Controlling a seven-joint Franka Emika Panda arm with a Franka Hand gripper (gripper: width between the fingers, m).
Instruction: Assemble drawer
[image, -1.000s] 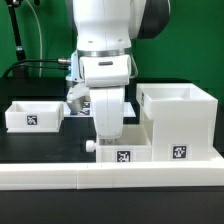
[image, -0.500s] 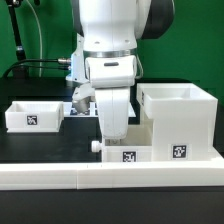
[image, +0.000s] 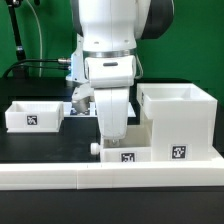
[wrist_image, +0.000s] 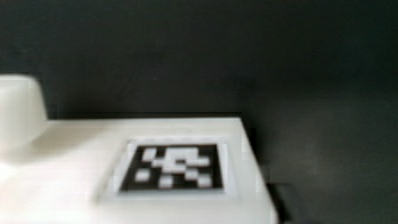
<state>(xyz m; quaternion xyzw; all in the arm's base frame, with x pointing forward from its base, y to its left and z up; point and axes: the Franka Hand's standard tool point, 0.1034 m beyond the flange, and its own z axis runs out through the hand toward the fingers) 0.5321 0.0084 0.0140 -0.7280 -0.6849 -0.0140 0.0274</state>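
1. Exterior view is showing the white robot arm reaching straight down, its pincer dipping into, or just behind, a small white plastic tray whose round knob is pointing toward the exterior view's left.
2. I cannot tell whether the pincer is clenching the tray's wall or hanging released, because the fingertips are hiding behind that wall and the arm's own body.
3. This tray is sitting on the near side, close against the long low white rail. It is also partly inside the tall boxy white plastic casing on the exterior view's right.
4. A second small white plastic tray is lying well apart, farther back on the exterior view's left, on the black table.
5. Wrist view is giving only a blurred white surface carrying a black-and-white square tag, with dark table beyond it.
6. On progress, the near tray is sitting only partly inside the casing, so the assembly is looking early. The far tray is waiting to be slid in, and the near one seems to be the piece now in hand.
7. On room to move, the rail is hemming in the near edge and the casing is around the tray's end on the exterior view's right. The free ways for the near tray are likely farther into the casing, or back out across the open table toward the exterior view's left, short of the second tray.
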